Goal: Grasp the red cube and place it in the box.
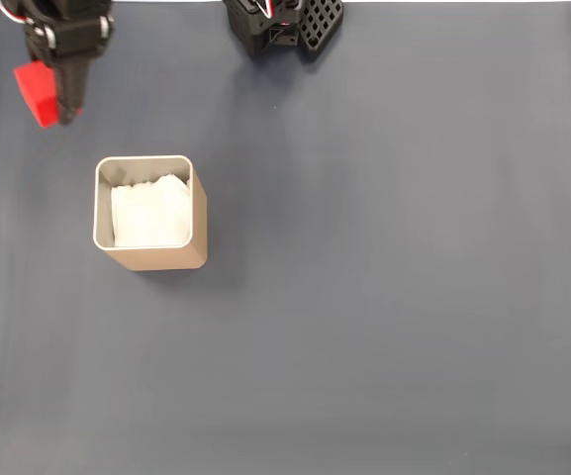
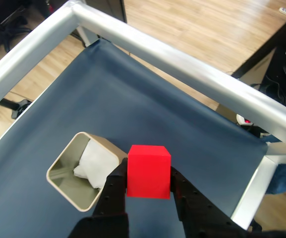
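red cube (image 2: 148, 171) clamped between pincer (image 2: 147, 191) fingers

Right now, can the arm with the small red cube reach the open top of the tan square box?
Probably yes: the gripper holds the red cube above the table, and the box stands uncovered nearby.

office or lab room, dark blue cloth table (image 2: 147, 104) in metal frame (image 2: 192, 69), wooden floor (image 2: 202, 25), chair base (image 2: 4, 25) upper left
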